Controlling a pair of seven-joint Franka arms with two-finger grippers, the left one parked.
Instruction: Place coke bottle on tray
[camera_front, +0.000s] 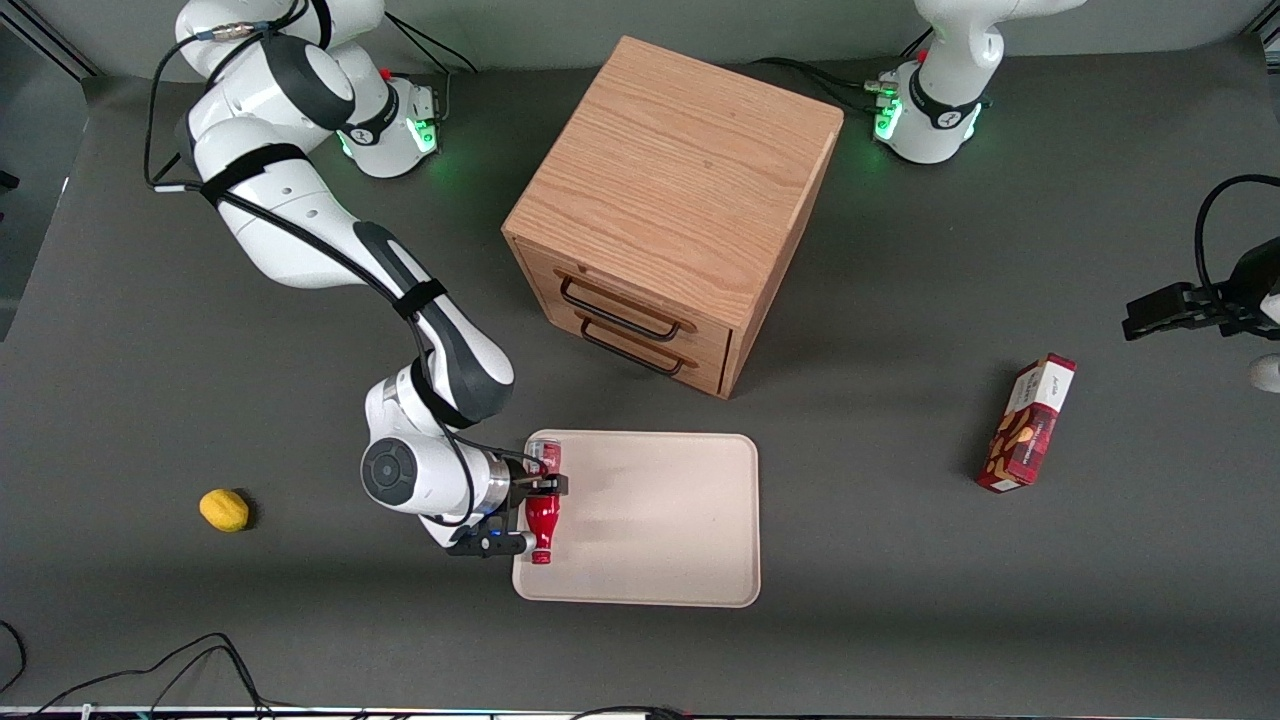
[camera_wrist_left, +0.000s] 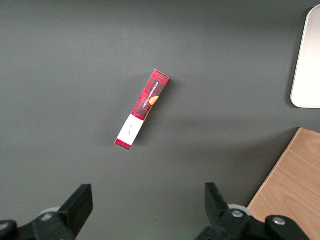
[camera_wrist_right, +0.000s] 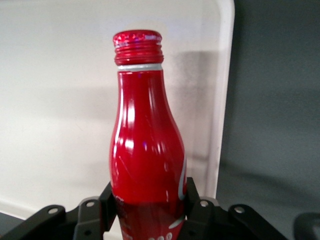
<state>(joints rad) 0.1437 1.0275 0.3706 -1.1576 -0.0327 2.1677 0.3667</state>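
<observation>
One coke bottle (camera_front: 541, 517), red, held at its lower body by my gripper (camera_front: 536, 497), lower centre of the front frame, over the tray (camera_front: 660, 520) end nearest the working arm. Wrist view alone shows both fingers (camera_wrist_right: 196, 209) pressed against the bottle (camera_wrist_right: 146, 150), tray rim (camera_wrist_right: 223, 100) just beside it. Front view only: lemon; left wrist view too: drawer cabinet (camera_front: 672, 205), snack box (camera_front: 1027, 423).

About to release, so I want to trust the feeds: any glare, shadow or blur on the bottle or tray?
Right wrist view: the coke bottle is sharp, with bright glare streaks down its body; it casts a soft grey shadow on the tray; the hand is shut on it. Front view: even lighting, faint smudgy shadows on the tray, bottle small but clear.
</observation>
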